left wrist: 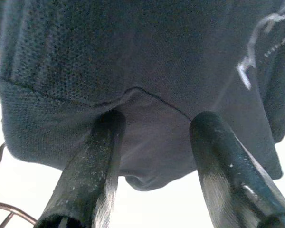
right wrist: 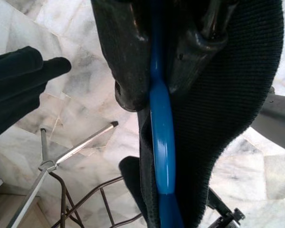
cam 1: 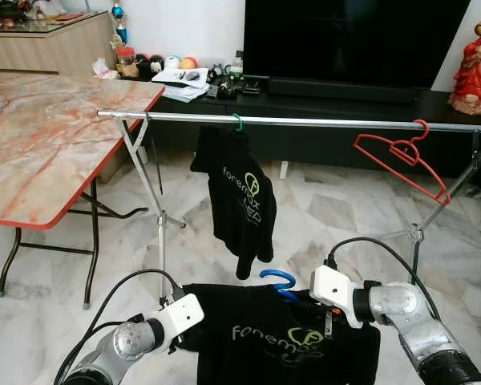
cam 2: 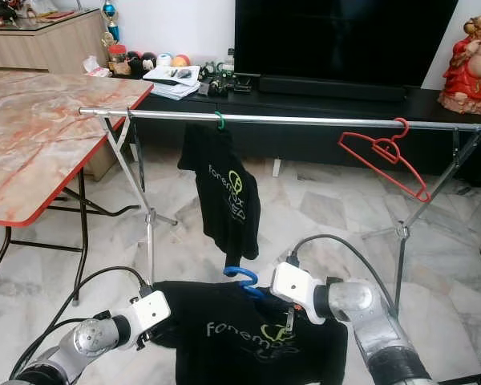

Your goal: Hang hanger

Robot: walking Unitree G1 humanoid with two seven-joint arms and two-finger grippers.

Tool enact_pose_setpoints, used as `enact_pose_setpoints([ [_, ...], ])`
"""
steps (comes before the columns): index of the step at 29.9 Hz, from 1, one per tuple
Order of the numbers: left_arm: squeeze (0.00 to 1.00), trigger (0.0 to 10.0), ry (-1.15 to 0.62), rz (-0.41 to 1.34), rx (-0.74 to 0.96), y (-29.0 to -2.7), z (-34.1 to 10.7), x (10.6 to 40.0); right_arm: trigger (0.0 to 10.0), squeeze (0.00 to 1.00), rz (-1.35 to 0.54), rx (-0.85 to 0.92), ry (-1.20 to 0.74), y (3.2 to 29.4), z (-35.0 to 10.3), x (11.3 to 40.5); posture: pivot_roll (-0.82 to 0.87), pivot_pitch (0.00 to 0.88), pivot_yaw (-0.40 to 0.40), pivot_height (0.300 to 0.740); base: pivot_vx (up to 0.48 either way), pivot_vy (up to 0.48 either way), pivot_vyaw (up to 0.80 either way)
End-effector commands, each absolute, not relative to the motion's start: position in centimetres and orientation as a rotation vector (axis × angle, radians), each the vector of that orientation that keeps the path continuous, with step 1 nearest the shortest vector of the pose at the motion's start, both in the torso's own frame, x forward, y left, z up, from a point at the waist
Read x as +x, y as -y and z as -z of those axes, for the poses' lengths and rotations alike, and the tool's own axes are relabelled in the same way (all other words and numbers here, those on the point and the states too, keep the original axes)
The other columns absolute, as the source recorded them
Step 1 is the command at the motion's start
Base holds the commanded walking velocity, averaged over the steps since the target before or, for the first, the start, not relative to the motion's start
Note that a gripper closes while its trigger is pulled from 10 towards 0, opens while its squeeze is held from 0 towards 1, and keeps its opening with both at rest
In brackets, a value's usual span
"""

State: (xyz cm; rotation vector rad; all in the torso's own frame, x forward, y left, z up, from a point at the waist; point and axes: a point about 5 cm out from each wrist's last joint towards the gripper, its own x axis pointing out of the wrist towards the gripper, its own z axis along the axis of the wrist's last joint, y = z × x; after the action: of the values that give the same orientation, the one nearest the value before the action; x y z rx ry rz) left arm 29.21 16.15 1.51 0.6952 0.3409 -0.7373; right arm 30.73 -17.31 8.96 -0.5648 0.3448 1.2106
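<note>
Right pincer point(right wrist: 154, 61) is clamped on the blue hanger point(cam 1: 277, 280) carrying a black shirt point(cam 1: 293, 341), held low before the rail point(cam 1: 305, 121). Left pincer point(left wrist: 154, 142) is spread open against the shirt's hem. Lifting the hook over the rail is judged next. A marble surface point(cam 1: 48, 136) stands left.

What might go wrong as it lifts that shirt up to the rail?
The right gripper pinches only one shoulder of the blue hanger, so the black shirt could swing or twist. The left gripper has its fingers apart under the fabric, so that side may slip. The hung shirt and red hanger leave a wide gap on the rail.
</note>
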Motion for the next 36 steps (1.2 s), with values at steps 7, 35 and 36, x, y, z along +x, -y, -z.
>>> enact_pose_setpoints([
  [7, 0.00, 10.0, -0.317, 0.646, 0.668, -17.8, -2.8, 30.3, 10.0, 0.00, -1.168, -0.627, -0.345, 18.5, -9.7, 30.7, 0.06, 0.000, -0.022, 0.740, 0.000, 0.000, 0.00],
  [35, 0.00, 0.2, -0.391, 0.604, 0.664, -18.1, -2.2, 30.4, 10.0, 0.00, -1.238, -0.545, -0.257, 18.1, -12.8, 30.3, 0.04, 0.000, -0.021, 0.740, 0.000, 0.000, 0.00],
  [36, 0.00, 0.0, -0.391, 0.603, 0.663, -18.1, -2.2, 30.4, 10.0, 0.00, -1.235, -0.545, -0.258, 18.1, -12.9, 30.3, 0.04, 0.000, -0.021, 0.740, 0.000, 0.000, 0.00],
])
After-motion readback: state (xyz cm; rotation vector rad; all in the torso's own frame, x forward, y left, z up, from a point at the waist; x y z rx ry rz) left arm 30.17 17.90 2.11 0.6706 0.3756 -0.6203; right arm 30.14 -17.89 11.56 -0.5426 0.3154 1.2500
